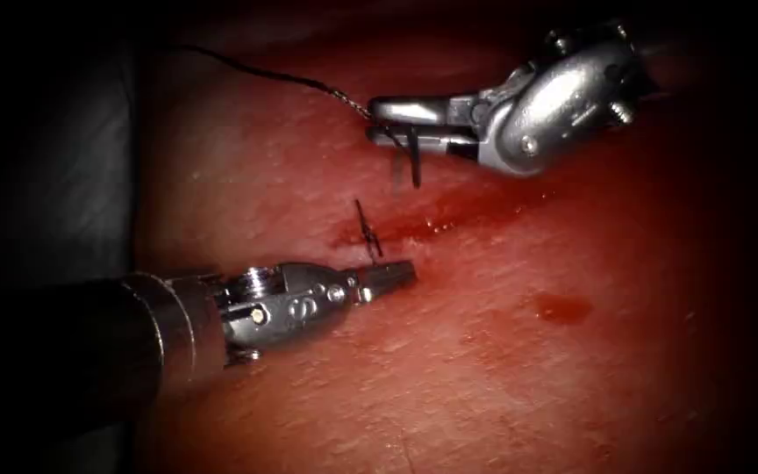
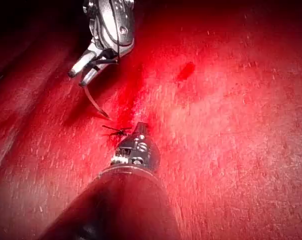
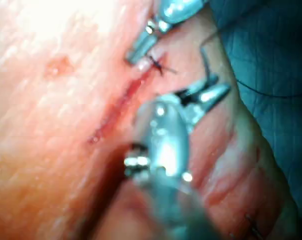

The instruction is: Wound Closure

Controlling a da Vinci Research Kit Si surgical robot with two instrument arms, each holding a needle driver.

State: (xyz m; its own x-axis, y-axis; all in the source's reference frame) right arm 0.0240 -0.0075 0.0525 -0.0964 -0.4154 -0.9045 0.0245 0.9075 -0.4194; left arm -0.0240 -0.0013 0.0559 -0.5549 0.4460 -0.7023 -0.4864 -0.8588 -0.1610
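Observation:
My right tool (image 1: 372, 123) hovers above the cut (image 1: 449, 219), its jaws shut on the curved needle (image 1: 414, 158) near one end. The needle hangs free below the jaws, out of the tissue (image 1: 484, 369). Black thread (image 1: 265, 75) trails from those jaws away to the upper left. A tied stitch (image 1: 367, 230) with short cut ends stands at the cut's left end. My left tool (image 1: 407, 272) lies just beside that stitch, jaws shut and holding nothing. In the left wrist view the needle (image 2: 93, 100) arcs down from the right tool (image 2: 77, 78) toward the stitch (image 2: 118, 131).
Red fluid lines the cut, and a separate red spot (image 1: 563, 307) lies on the tissue to the lower right. Dark cloth (image 1: 63, 175) borders the tissue's left edge. In the right wrist view, teal cloth (image 3: 271, 50) lies past the tissue's edge with thread (image 3: 261, 90) across it.

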